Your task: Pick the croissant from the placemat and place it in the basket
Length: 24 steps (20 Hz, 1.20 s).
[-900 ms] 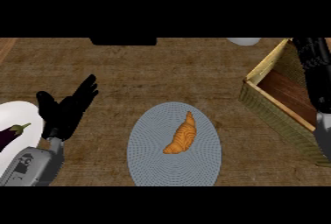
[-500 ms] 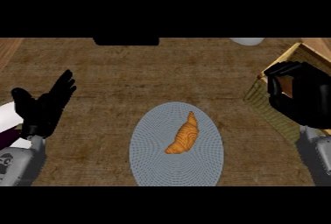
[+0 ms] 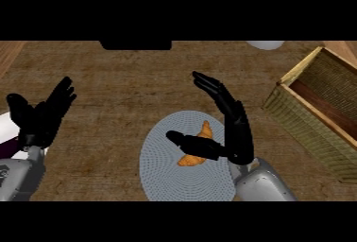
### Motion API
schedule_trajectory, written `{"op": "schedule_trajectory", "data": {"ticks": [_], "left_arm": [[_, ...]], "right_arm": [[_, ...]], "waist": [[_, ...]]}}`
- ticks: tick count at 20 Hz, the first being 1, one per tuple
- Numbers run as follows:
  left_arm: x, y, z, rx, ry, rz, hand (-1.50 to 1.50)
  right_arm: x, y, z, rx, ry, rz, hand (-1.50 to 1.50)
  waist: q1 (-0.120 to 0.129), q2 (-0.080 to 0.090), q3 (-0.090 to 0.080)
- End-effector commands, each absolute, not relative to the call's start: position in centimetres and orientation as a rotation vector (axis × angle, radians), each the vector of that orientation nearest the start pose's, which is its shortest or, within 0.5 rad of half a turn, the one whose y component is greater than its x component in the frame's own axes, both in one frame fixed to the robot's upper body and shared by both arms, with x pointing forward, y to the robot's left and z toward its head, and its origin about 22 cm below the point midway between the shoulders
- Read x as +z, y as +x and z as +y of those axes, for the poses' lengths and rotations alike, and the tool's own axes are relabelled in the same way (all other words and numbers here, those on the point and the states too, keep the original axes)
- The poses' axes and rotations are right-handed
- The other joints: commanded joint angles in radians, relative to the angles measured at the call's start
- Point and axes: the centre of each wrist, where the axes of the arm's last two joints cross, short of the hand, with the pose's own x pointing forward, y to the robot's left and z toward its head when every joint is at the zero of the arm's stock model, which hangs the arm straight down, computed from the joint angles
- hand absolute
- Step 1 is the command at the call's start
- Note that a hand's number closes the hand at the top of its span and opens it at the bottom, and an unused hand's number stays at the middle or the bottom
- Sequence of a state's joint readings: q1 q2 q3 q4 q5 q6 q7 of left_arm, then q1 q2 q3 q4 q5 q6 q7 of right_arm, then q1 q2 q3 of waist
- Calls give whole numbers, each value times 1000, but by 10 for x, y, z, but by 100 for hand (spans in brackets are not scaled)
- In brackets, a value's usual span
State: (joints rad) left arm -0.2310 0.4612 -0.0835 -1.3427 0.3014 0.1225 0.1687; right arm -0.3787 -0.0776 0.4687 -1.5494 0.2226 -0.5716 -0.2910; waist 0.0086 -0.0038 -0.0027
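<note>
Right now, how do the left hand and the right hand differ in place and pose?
Place: the left hand rests near the view's left edge, over the counter; the right hand is over the placemat. Reach: the right hand's thumb crosses the croissant in this view; the left hand is far from it. Both are open, the left hand's fingers straight, the right hand's bent.
</note>
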Motion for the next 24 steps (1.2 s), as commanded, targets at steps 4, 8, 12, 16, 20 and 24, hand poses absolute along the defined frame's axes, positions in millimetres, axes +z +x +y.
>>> {"op": "schedule_trajectory", "data": {"ticks": [4, 8, 12, 16, 20, 24], "left_arm": [[27, 291, 310, -65, 221, -1367, 0], [32, 287, 328, -29, 238, -1348, 0], [30, 280, 330, -36, 241, -1341, 0], [32, 280, 331, -22, 216, -1356, 0], [45, 284, 340, -50, 224, -1377, 0], [31, 289, 323, -39, 226, -1374, 0]], "right_arm": [[112, 266, -72, 386, -300, -2020, -150], [123, 289, -114, 537, -605, -1811, -150], [148, 291, -141, 581, -809, -1586, -150], [203, 269, -148, 660, -809, -1463, -150], [225, 239, -148, 818, -663, -1353, -150], [246, 213, -178, 853, -588, -1337, -150]], "waist": [[-34, -11, -2], [-66, -27, -8], [-73, -30, -4], [-57, -20, -1], [-43, -13, 1], [-43, -4, 2]]}}
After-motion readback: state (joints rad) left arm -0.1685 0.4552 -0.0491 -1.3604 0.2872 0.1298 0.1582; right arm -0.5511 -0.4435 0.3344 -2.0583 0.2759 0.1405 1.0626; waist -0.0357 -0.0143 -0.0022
